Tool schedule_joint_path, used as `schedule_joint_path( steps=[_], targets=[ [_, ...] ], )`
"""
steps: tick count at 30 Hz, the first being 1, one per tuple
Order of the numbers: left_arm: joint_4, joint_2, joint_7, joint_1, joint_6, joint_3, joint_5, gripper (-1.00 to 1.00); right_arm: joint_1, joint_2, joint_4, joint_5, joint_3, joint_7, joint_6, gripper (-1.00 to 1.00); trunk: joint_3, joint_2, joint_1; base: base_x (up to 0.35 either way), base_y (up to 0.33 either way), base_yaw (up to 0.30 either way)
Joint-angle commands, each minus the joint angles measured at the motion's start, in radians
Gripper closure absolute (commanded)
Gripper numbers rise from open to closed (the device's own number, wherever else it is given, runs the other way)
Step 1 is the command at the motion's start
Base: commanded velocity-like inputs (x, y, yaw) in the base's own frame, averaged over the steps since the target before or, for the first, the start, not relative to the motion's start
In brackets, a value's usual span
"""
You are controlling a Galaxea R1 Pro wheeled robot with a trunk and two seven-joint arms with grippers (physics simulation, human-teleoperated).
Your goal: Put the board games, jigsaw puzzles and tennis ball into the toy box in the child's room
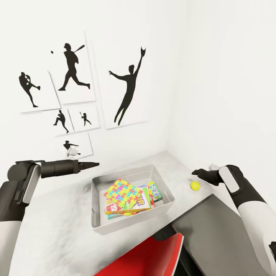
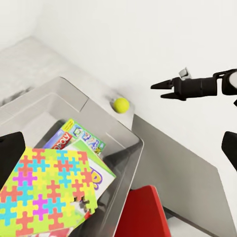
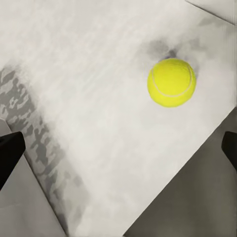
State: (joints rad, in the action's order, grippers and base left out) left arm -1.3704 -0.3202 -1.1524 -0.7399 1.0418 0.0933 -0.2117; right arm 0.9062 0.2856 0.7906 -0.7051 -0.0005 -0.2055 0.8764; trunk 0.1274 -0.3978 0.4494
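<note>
My right gripper [image 1: 200, 172] hovers wide open; the tennis ball [image 1: 195, 186] is light and rolls easily, so grip across its middle.

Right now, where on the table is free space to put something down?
Bare tabletop lies left of the toy box, and a smaller strip lies between the box and the tennis ball. The box itself is crowded with games and a jigsaw puzzle.

The right gripper [image 1: 200, 172] hovers just above the tennis ball [image 1: 195, 186] on the table [image 1: 57, 230]. Between it and the left gripper [image 1: 94, 165] sits the toy box [image 1: 100, 224], holding a jigsaw puzzle [image 1: 122, 193].
</note>
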Motion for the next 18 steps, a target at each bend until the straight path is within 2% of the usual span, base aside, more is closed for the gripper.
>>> schedule_joint_path(
  steps=[1,18],
  targets=[
    [0.0,-0.002,-0.005,-0.002,0.005,0.003,-0.002,-1.0,0.001,0.0,0.001,-0.01,0.001,-0.009,0.003,-1.0,0.002,-0.002,0.001,0.0,0.0,-0.024],
    [-0.001,-0.005,-0.007,-0.001,0.004,-0.004,-0.003,-1.0,0.0,-0.001,0.001,-0.011,0.002,-0.009,0.0,-1.0,0.003,-0.002,0.001,0.0,0.0,-0.007]
  ],
)
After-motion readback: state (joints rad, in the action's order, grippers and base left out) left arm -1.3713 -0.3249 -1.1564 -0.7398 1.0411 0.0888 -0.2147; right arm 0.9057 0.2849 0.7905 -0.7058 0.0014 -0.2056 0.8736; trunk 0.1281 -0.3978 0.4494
